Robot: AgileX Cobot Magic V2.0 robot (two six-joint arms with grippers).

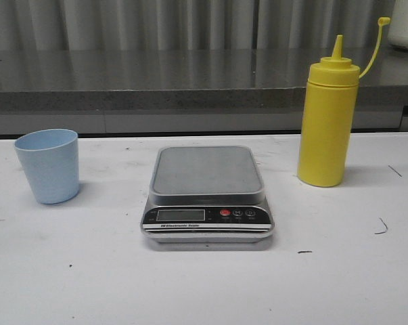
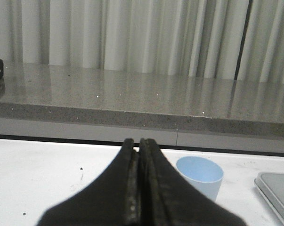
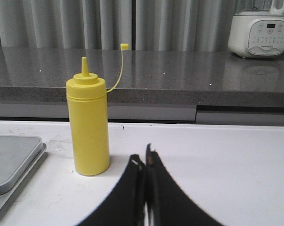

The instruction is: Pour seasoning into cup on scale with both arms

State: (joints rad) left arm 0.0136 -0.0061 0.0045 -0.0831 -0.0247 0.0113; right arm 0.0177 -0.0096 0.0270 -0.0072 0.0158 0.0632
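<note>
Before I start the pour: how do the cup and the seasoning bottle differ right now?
The cup is short, pale blue and open-topped, left of the scale; the seasoning bottle is tall, yellow, capped by a nozzle, on the right. The cup tapers toward its base; the bottle is straight-sided. Both stand upright on the table, ungrasped.

White table (image 1: 204, 291) — cup (image 1: 48, 166), scale (image 1: 208, 196), seasoning btl (image 1: 327, 122).

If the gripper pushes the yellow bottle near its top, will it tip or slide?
Probably tip: the bottle is tall on a narrow base. It looks like plastic, so its walls may yield when squeezed. Its cap strap is thin and likely floppy.
</note>
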